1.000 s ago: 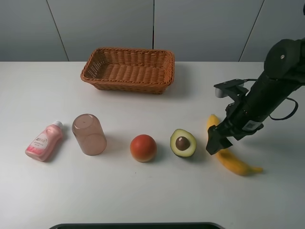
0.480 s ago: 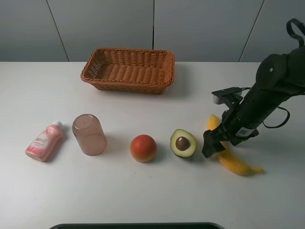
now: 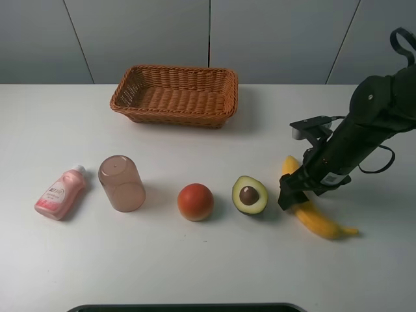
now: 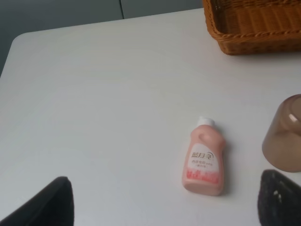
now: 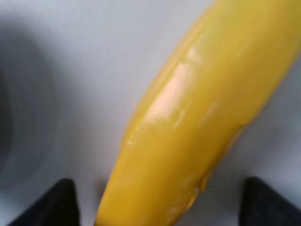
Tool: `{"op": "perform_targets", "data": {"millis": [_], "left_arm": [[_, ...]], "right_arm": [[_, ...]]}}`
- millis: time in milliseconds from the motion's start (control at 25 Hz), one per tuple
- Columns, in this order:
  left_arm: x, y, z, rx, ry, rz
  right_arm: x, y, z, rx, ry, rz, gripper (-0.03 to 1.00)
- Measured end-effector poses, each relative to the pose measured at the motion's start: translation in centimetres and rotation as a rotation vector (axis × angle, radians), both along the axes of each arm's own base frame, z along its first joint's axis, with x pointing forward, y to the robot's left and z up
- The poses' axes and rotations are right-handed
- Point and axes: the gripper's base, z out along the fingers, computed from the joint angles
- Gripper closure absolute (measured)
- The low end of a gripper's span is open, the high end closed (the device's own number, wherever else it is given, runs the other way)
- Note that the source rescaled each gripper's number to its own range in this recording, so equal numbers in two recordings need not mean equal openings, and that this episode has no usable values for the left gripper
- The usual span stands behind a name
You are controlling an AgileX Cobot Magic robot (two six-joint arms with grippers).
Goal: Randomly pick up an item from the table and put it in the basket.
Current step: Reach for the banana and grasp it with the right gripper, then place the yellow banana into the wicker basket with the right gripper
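Note:
The yellow banana (image 3: 318, 220) lies on the white table (image 3: 195, 260) at the right. My right gripper (image 3: 290, 195) is low over its middle, open, with a fingertip on each side. In the right wrist view the banana (image 5: 188, 117) fills the frame between the two dark fingertips (image 5: 47, 202) of that gripper (image 5: 160, 205). The brown wicker basket (image 3: 170, 116) stands empty at the back centre; its corner also shows in the left wrist view (image 4: 254, 28). My left gripper (image 4: 162, 202) is open and empty above the table's left side.
A halved avocado (image 3: 249, 195) lies just left of the banana, then a round red-orange fruit (image 3: 195, 201), a brown translucent cup (image 3: 121, 182) standing on end and a pink bottle (image 3: 60, 193). Bottle (image 4: 203, 157) and cup (image 4: 284, 136) also show in the left wrist view.
My right arm has lowered and drawn in slightly, bringing the open gripper closer around the banana. The banana and the other objects have not moved.

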Motion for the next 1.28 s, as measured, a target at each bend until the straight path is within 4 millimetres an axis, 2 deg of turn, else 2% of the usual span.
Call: {"op": "perform_targets", "data": {"millis": [80, 120, 160, 720, 880, 1040, 1280], "left_arm": [[0.0, 0.0, 0.0, 0.0, 0.0, 0.0], [0.0, 0.0, 0.0, 0.0, 0.0, 0.0], [0.0, 0.0, 0.0, 0.0, 0.0, 0.0], [0.0, 0.0, 0.0, 0.0, 0.0, 0.0], [0.0, 0.0, 0.0, 0.0, 0.0, 0.0], [0.0, 0.0, 0.0, 0.0, 0.0, 0.0], [0.0, 0.0, 0.0, 0.0, 0.0, 0.0]], "right_arm": [[-0.1, 0.0, -0.2, -0.002, 0.01, -0.013, 0.78], [-0.1, 0.0, -0.3, -0.004, 0.012, -0.013, 0.97], [-0.1, 0.0, -0.3, -0.004, 0.014, -0.016, 0.94], [-0.2, -0.1, -0.3, -0.007, 0.02, -0.012, 0.94], [0.0, 0.0, 0.3, -0.02, 0.067, 0.024, 0.94], [1.5, 0.2, 3.5, -0.03, 0.037, 0.051, 0.94], [4.8, 0.6, 12.0, -0.039, -0.195, 0.097, 0.94]]}}
